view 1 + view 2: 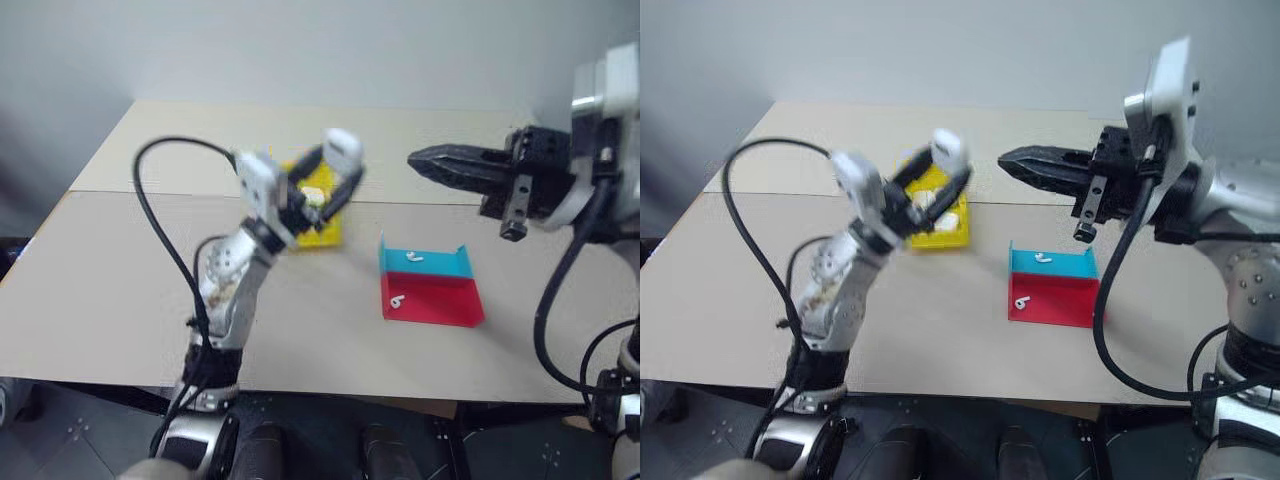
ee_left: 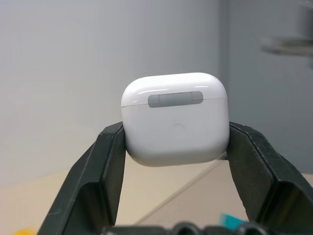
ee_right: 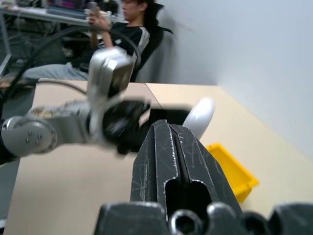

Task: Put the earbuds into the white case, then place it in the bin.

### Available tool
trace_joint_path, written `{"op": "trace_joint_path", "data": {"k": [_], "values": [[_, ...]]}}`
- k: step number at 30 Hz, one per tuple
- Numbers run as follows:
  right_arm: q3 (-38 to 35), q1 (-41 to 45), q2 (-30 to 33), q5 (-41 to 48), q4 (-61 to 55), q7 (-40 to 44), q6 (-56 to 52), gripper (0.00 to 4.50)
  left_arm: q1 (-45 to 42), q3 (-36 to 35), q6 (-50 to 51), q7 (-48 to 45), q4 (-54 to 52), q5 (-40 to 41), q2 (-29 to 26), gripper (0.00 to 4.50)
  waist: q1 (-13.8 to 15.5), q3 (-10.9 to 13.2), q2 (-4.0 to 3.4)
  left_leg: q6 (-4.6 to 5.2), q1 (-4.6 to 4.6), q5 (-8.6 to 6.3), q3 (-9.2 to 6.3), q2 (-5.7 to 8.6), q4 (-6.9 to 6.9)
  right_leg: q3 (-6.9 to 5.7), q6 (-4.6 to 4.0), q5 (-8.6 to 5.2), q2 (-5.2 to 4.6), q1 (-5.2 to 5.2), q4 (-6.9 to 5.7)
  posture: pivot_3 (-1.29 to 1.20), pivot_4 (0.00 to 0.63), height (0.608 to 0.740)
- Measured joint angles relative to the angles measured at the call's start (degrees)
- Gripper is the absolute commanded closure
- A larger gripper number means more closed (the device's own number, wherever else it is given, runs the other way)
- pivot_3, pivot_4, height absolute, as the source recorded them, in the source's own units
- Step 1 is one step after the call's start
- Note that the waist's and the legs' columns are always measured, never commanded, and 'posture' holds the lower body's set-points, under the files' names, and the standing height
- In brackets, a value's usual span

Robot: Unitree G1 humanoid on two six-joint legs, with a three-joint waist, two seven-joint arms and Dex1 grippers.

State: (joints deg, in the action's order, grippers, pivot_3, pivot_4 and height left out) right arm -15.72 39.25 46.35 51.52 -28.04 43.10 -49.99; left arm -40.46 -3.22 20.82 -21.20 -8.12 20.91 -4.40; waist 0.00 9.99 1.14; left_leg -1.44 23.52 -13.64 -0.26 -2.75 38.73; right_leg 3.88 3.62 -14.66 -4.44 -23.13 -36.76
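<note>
Holding: we have the white case (image 2: pixel 175 119) pinched between the two fingers of the left gripper (image 1: pixel 338 168), raised in the air above the near edge of the bin (image 1: pixel 322 232).
Case handling: we judge it light, rigid and glossy, so slippery under hard black fingers; the rounded corners give little to bite on.
Grip: the fingers (image 2: pixel 102 171) press on the two opposite sides of the lower body, below the lid seam, which we think is the safest hold since it leaves the lid free to swing.
Lid: it sits closed, hinge side facing the left wrist camera.
Earbuds: we see two earbuds (image 1: pixel 414 258), one on the blue tray (image 1: pixel 440 264) and one on the red tray (image 1: pixel 445 300) nearer the robot, both apart from the case and right of the bin.
Earbud handling: tiny, smooth and feather-light in our judgement; likely to skid or flick away, so a gentle pinch on the stem seems best.
Right gripper (image 1: pixel 424 159): clenched on nothing, hanging level above the table (image 1: pixel 120 290), above and beyond the trays, pointing toward the left arm.
Background: a seated person (image 3: pixel 127 29) sits beyond the table.
</note>
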Motion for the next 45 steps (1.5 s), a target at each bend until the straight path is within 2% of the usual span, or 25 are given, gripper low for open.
{"op": "trace_joint_path", "data": {"k": [5, 10, 14, 17, 19, 20, 23, 29, 32, 35, 38, 43, 45], "values": [[0.33, -2.22, -0.33, 0.96, -1.31, -3.41, -0.66, 4.47, -7.05, -3.3, 16.59, 15.6, 3.04, -1.38, 0.97, 1.68, -0.49, 0.0, 0.0, 0.03, 0.0, -0.01, 0.0, 0.0, -0.05, 0.0, 0.01, -0.01, 0.02, -0.04, 0.01, 0.0, 0.15, 0.74], [1.76, -2.3, 0.18, 0.33, -0.81, -5.24, -0.87, 4.47, -8.79, -2.39, 14.86, 20.48, 13.47, -7.66, -1.31, 1.68, -0.79, 0.0, 0.0, 0.02, -0.02, -0.01, 0.02, 0.01, -0.05, 0.03, 0.0, 0.0, 0.02, -0.04, 0.03, 0.0, 0.15, 0.74], [2.22, -2.29, 0.21, 0.28, -0.13, -6.97, -1.6, 4.47, -9.08, 1.56, 16.66, 20.44, 17.73, -11.92, -3.11, 1.68, -0.69, 0.0, 0.0, 0.02, 0.1, -0.01, 0.03, 0.02, -0.07, 0.02, 0.01, 0.0, 0.01, -0.09, 0.06, 0.0, 0.15, 0.74], [2.98, -2.29, 0.36, 0.29, -0.12, -7.18, -1.92, 4.47, -9.08, 2.74, 16.64, 20.16, 19.42, -12.98, -2.51, 1.68, -0.51, 0.0, 0.0, 0.02, 0.16, -0.01, 0.03, 0.02, -0.04, 0.0, 0.01, 0.0, 0.0, -0.12, 0.06, 0.0, 0.15, 0.74], [3.45, -2.32, 0.53, 0.28, -0.15, -7.33, -2.12, 4.5, -9.08, 3.38, 16.42, 19.76, 19.97, -13.29, -1.92, 0.98, -0.52, 0.01, 0.0, 0.02, 0.17, -0.01, 0.03, 0.02, -0.04, 0.0, 0.01, 0.0, 0.0, -0.12, 0.07, 0.0, 0.15, 0.74], [3.45, -2.34, 0.58, 0.28, -0.21, -7.51, -2.19, 4.5, -9.08, 3.46, 16.34, 19.31, 20.0, -13.29, -1.69, 0.87, -0.55, 0.01, 0.0, 0.02, 0.17, -0.01, 0.02, 0.02, -0.04, 0.0, 0.01, 0.0, 0.0, -0.13, 0.06, 0.0, 0.15, 0.74], [3.45, -2.79, 0.9, 0.29, -0.79, -8.35, -2.55, 4.5, -9.33, 3.44, 14.44, 19.25, 19.99, -13.91, -0.95, 0.02, -0.56, 0.0, 0.0, 0.02, 0.17, -0.01, 0.03, 0.02, -0.04, 0.01, 0.01, 0.0, 0.0, -0.13, 0.06, 0.0, 0.15, 0.74], [3.87, -3.85, 1.5, -0.42, -1.41, -8.68, -2.65, 4.5, -9.86, 0.0, 10.91, 19.36, 19.88, -12.03, 1.18, 0.02, -0.66, 0.0, 0.01, 0.02, 0.16, -0.01, 0.02, 0.02, -0.03, 0.01, 0.01, 0.0, 0.0, -0.13, 0.06, 0.0, 0.15, 0.74], [4.14, -4.91, 1.99, -2.16, -1.58, -8.61, -2.55, 4.5, -7.76, -1.56, 1.01, 20.13, 17.66, -11.95, 2.54, 0.02, -0.63, 0.0, 0.01, 0.02, 0.17, -0.01, 0.03, 0.02, -0.04, 0.01, 0.0, 0.0, -0.02, -0.13, 0.07, 0.0, 0.15, 0.74], [4.77, -6.63, 2.94, -4.51, -1.91, -7.87, -1.47, 4.5, -6.17, -2.29, 1.2, 17.56, 15.05, -10.02, 1.56, 0.02, -0.6, 0.0, 0.0, 0.02, 0.16, -0.01, 0.03, 0.02, -0.01, 0.01, 0.01, 0.0, -0.02, -0.12, 0.04, 0.0, 0.15, 0.74], [5.74, -9.0, 4.33, -7.6, -2.55, -6.14, 0.86, 4.5, -1.19, -4.66, -1.31, 9.75, 11.17, -3.77, 0.44, 0.02, -0.79, 0.0, -0.01, 0.02, 0.13, -0.01, 0.04, 0.0, -0.03, 0.02, 0.01, 0.0, 0.0, -0.13, 0.05, 0.0, 0.15, 0.74], [3.59, -19.0, 8.2, -11.92, -2.76, -0.01, 6.63, 4.5, 6.18, -5.43, -1.74, 1.33, 5.54, -0.59, -7.36, 0.02, -0.68, 0.0, 0.0, 0.02, 0.14, -0.01, 0.05, 0.01, 0.05, 0.02, 0.01, 0.0, -0.03, -0.09, 0.03, 0.0, 0.15, 0.74], [2.68, -22.34, 11.72, -14.89, -0.88, 3.34, 9.67, 4.5, 9.69, -6.69, 0.01, -2.57, -0.13, 4.0, -10.01, 0.02, -0.66, 0.0, -0.01, 0.02, 0.12, -0.01, 0.06, 0.01, 0.05, 0.02, 0.02, 0.0, -0.04, -0.06, 0.06, 0.0, 0.15, 0.74]]}}
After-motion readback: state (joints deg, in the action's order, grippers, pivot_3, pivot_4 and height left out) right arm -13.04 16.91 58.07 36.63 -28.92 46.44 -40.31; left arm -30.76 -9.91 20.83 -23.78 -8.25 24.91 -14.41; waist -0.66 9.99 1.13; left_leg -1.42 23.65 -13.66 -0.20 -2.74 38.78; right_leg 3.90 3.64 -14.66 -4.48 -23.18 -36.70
